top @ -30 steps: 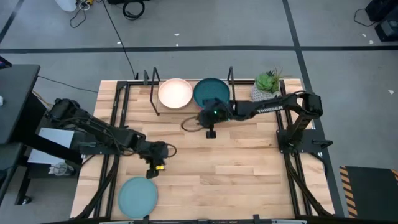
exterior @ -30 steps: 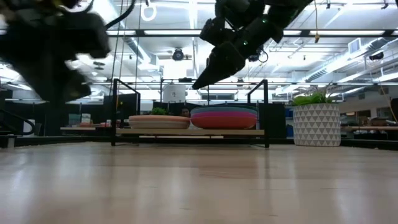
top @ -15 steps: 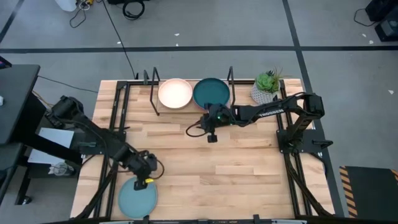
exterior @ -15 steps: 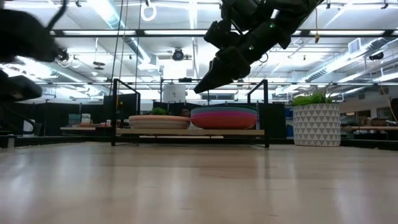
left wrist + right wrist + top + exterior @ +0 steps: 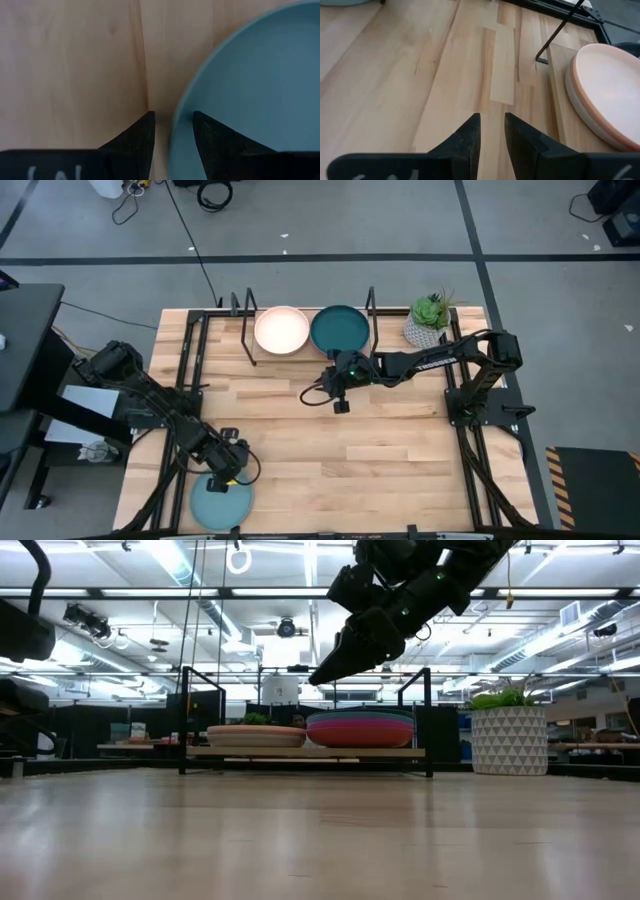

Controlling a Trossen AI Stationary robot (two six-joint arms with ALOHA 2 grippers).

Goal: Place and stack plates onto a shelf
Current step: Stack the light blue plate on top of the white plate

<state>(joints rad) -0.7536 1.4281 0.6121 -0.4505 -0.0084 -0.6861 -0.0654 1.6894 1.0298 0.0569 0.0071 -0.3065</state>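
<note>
The light teal plate (image 5: 220, 506) lies flat on the table near its near left corner. My left gripper (image 5: 230, 472) hangs over the plate's far rim, pointing down, open. In the left wrist view my left gripper (image 5: 174, 122) has one finger over bare wood and the other over the light teal plate (image 5: 260, 85). The shelf (image 5: 305, 752) stands at the far edge. It carries a cream-topped stack (image 5: 281, 330) and a dark-teal-topped stack (image 5: 339, 330). My right gripper (image 5: 338, 404) hovers in front of the shelf, open by a narrow gap and empty. My left gripper comes from above with its fingers standing on either side of the plate's far rim (image 5: 186, 100). I cannot tell whether either finger touches the rim. The plate lies flat on the table.
A potted plant in a white patterned pot (image 5: 428, 320) stands to the right of the shelf. Black wire end frames (image 5: 428, 720) rise at both ends of the shelf. Bare wood (image 5: 380, 450) spreads across the middle and right of the table.
My left gripper has swung from the table's left middle toward the near left corner and come down over the light teal plate's rim. My right gripper has drawn back a little from the shelf toward the near edge.
</note>
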